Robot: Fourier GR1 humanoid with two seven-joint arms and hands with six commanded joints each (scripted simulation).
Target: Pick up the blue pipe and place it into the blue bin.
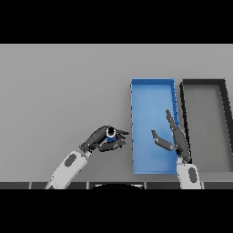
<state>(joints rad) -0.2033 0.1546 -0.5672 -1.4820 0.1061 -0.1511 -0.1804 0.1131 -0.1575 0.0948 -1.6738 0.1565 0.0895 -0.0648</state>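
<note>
A grey table [59,91] is seen from above, filling the view. Toward the right of it lies a long blue bin [152,88], rectangular and shallow, its long side running away from the viewer. Just beside it on the right, nearly touching, lies a black bin [203,83] of much the same shape, with a grey floor.

The left hand [102,138] reaches in from the lower left on a white and grey arm. Its dark fingers and thumb are curled around a small blue pipe [110,133], which stands roughly upright in the grasp, so its round open end faces up with a pale rim. Only the top of the pipe shows; the rest is hidden by the fingers. The hand and pipe are over the table, just left of the blue bin's left wall, outside the bin.

The right hand [175,139] comes in from the lower edge and is above the blue bin's right half. Its fingers are straight and spread from the thumb, holding nothing.
</note>
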